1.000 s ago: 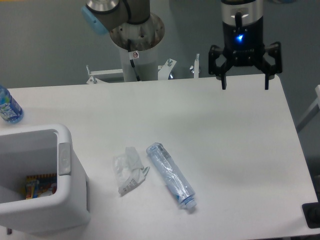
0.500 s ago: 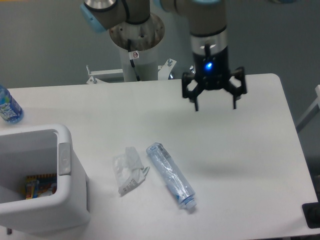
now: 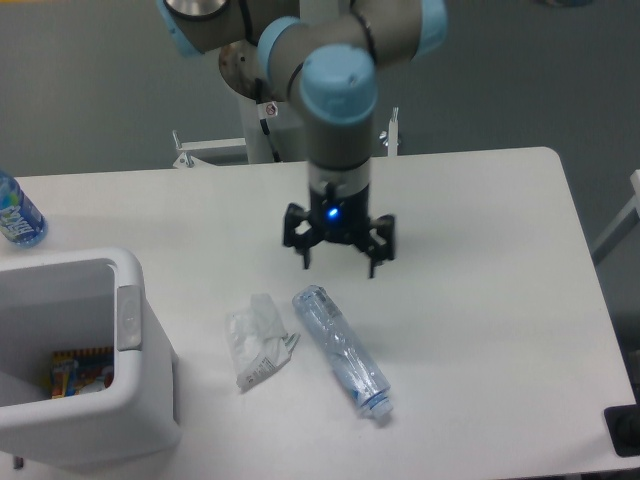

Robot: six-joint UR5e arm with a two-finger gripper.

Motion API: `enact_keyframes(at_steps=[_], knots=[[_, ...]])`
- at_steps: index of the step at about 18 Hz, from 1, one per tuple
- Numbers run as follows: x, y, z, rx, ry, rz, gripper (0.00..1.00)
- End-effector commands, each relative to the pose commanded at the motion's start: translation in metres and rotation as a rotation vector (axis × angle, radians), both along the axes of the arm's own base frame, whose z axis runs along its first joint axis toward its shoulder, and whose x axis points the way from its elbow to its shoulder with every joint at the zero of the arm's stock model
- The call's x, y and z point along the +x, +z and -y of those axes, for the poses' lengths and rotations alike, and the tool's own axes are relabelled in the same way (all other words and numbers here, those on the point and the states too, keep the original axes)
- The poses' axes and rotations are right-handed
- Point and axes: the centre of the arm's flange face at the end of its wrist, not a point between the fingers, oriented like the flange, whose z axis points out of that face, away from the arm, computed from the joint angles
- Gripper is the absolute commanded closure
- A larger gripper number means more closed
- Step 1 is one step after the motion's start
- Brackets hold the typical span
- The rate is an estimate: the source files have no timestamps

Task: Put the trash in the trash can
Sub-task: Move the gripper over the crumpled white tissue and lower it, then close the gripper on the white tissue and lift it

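A crushed clear plastic bottle (image 3: pixel 342 349) lies diagonally on the white table, its cap toward the front right. Just left of it rests a crumpled whitish wrapper (image 3: pixel 258 340). The white trash can (image 3: pixel 128 400) stands at the front left corner, with colourful items visible at its bottom. My gripper (image 3: pixel 338 266) hangs open above the table, just behind the upper end of the bottle, fingers pointing down and holding nothing.
A bottle with a blue label (image 3: pixel 17 213) stands at the far left edge of the table. The arm's base column (image 3: pixel 272 110) rises behind the table's far edge. A dark object (image 3: pixel 625 430) sits at the front right corner.
The gripper has swept from the far right of the table to the left and toward the front, coming lower, and now hangs near the bottle. Trash and bin have not moved.
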Motion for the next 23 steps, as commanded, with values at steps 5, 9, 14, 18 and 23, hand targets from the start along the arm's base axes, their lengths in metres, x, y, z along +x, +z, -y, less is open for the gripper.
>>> enact_keyframes(at_steps=[5,9,14,18,23], knots=[[0.02,-0.047,-0.024,-0.029,-0.035,0.082,0.0],[0.021,-0.057,-0.028,-0.034,-0.017,0.092,0.0],[0.021,-0.072,-0.036,-0.051,0.011,0.109,0.0],[0.022,-0.075,-0.039,-0.052,0.077,0.119,0.0],[0.022,-0.076,-0.04,-0.057,0.08,0.118,0.51]])
